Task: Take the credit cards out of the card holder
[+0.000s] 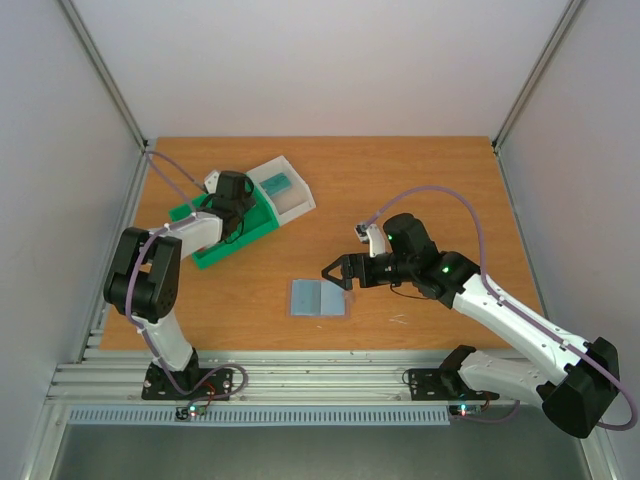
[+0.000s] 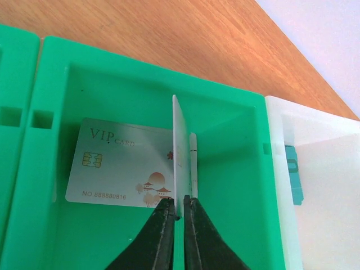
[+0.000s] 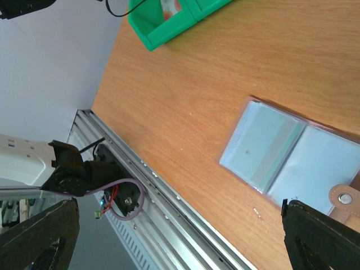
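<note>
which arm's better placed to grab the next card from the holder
Right. The right gripper is open and close by the card holder. The left gripper is away at the green tray, shut on a credit card held on edge in a compartment.

Bright, even light on your table (image 1: 420, 180), shadows faint and soft. Your left gripper (image 2: 180, 214) reads near-black; the upright credit card (image 2: 179, 152) in its tips and the VIP card (image 2: 112, 169) beyond are crisp. Right gripper (image 3: 180, 203) blurs dark at the lower corners.
</note>
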Controlling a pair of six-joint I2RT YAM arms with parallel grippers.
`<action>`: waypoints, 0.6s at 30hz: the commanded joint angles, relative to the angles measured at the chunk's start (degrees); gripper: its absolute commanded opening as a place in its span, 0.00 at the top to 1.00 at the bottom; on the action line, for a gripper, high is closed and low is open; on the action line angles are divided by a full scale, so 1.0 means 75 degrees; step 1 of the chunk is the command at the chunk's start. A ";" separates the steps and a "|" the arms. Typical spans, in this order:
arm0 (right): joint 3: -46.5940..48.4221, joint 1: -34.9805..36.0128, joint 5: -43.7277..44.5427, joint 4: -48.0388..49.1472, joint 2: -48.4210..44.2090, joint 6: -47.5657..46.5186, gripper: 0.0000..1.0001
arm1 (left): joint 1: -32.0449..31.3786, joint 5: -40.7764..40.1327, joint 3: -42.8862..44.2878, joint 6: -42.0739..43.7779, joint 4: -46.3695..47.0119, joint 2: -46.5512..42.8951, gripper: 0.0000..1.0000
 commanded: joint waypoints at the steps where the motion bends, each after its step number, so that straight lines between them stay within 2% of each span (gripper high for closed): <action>1: 0.0112 0.0028 0.0088 -0.0002 -0.0073 -0.0063 0.02 | 0.0041 -0.0251 0.0228 -0.0041 0.0181 0.0111 0.91; 18: 0.0120 0.0032 -0.0034 0.0009 -0.0036 -0.0020 0.01 | 0.0044 -0.0326 0.0459 0.0159 -0.0413 0.0054 0.85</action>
